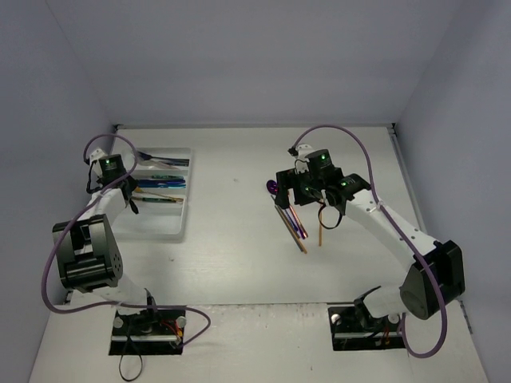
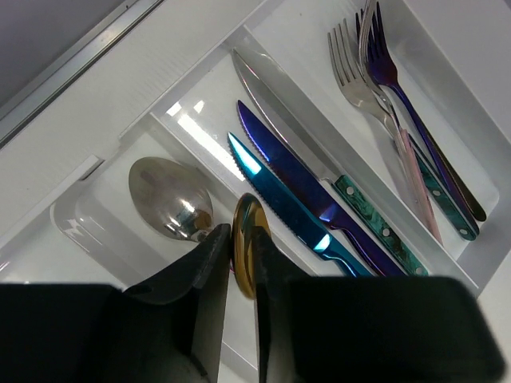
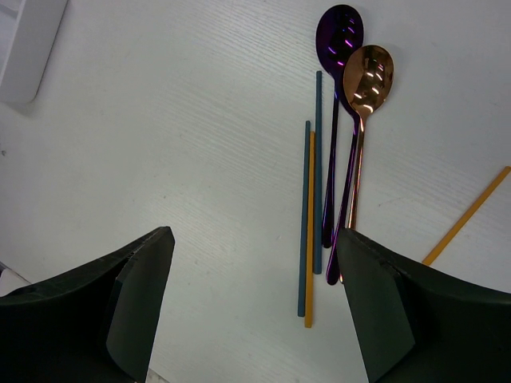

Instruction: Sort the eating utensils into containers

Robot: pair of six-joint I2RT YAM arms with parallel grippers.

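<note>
Eating utensils are lying partly in the white tray (image 1: 168, 225) on the left of the table (image 1: 239, 263) and partly loose on the right.

Seen from the left wrist, three of the tray's long compartments are showing. The fork compartment (image 2: 307, 32) is holding a silver fork (image 2: 350, 70) and a purple fork (image 2: 385, 60), stacked close together with their tines pointing the same way. A pale pink handle (image 2: 419, 199) is lying among their handles.

The knife compartment (image 2: 200, 120) is holding three knives side by side: a silver knife (image 2: 275, 100) with a green handle, a purple-blue knife (image 2: 294, 170) and a teal-blue knife (image 2: 279, 195).

The spoon compartment (image 2: 92, 219) is holding a silver spoon (image 2: 169, 198), bowl up. The left gripper (image 2: 242, 254) is pinching a gold spoon (image 2: 251, 239) narrowly between its fingers, just beside the silver one. I cannot tell whether the gold spoon is touching the tray floor.

The right gripper (image 3: 254, 239) is hanging over the table with its fingers spread wide, gripping nothing. Below it a purple spoon (image 3: 339, 32) and a copper spoon (image 3: 369, 76) are lying together, bowls touching. Just beside them are two teal sticks (image 3: 318, 159) and an orange stick (image 3: 310, 239). Another orange stick (image 3: 467, 215) is lying apart at an angle.
</note>
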